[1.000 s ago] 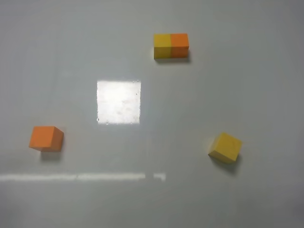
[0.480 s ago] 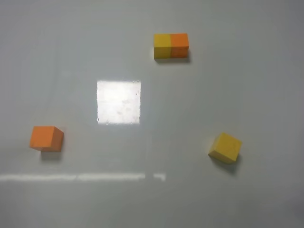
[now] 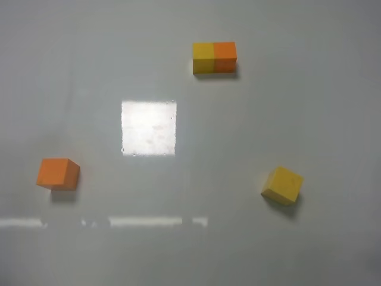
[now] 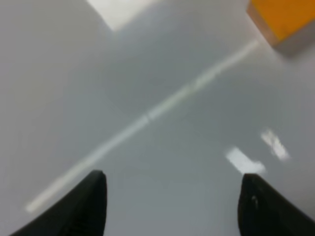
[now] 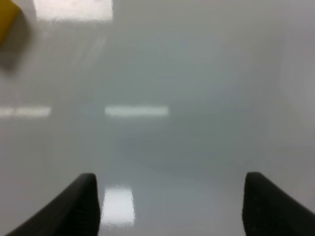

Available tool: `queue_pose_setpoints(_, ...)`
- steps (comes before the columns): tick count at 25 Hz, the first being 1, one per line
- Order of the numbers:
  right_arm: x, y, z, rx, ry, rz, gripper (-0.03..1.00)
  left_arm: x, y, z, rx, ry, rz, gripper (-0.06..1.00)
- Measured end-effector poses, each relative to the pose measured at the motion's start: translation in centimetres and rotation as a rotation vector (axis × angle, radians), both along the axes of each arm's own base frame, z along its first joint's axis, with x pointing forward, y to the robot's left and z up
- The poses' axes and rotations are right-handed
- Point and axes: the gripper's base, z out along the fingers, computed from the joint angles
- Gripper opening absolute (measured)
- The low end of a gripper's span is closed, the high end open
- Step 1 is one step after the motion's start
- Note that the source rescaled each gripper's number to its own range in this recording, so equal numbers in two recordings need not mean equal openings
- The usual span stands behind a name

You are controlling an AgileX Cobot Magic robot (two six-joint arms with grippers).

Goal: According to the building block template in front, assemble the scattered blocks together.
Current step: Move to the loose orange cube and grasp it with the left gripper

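Left gripper [image 4: 172,179]: jaws apart, empty, ready to straddle; orange cube [image 4: 283,17] ahead, off its line.
Right gripper [image 5: 170,176]: likewise spread, empty; yellow cube [image 5: 7,22] ahead, off-line.
Template [image 3: 214,57]: beyond both grippers, a reference; the 2 cubes are unjoined.

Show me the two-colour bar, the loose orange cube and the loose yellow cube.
two-colour bar [image 3: 214,57]: exterior high view, on the seam between its yellow and orange halves.
orange cube [image 3: 55,171]: exterior high view, on its top face.
yellow cube [image 3: 284,182]: exterior high view, on its top face.

setting: lab-like test bench | evidence: plain glossy grey tabletop [image 3: 309,119], overhead-light glare [image 3: 149,128]
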Motion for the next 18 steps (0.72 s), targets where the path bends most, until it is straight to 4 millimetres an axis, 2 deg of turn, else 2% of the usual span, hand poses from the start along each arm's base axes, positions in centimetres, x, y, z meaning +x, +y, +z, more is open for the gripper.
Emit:
queue_pose_setpoints(6, 0.0, 0.0, 0.0, 0.0, 0.0, 0.0, 0.56, 4.7, 0.3, 0.2, 0.147, 0.009, -0.146, 0.46)
queue_pose_setpoints(11, 0.0, 0.0, 0.0, 0.0, 0.0, 0.0, 0.56, 7.1, -1.2, 1.2, 0.184, 0.001, -0.292, 0.47)
queue_pose_setpoints(12, 0.0, 0.0, 0.0, 0.0, 0.0, 0.0, 0.56, 7.5, -1.7, 1.3, 0.187, 0.004, -0.326, 0.5)
queue_pose_setpoints(13, 0.0, 0.0, 0.0, 0.0, 0.0, 0.0, 0.56, 7.9, -2.1, 1.5, 0.195, 0.004, -0.353, 0.58)
queue_pose_setpoints(16, 0.0, 0.0, 0.0, 0.0, 0.0, 0.0, 0.56, 8.9, -3.4, 1.3, 0.219, 0.035, -0.418, 0.88)
queue_pose_setpoints(18, 0.0, 0.0, 0.0, 0.0, 0.0, 0.0, 0.56, 9.3, -4.3, 0.8, 0.258, 0.073, -0.462, 0.97)
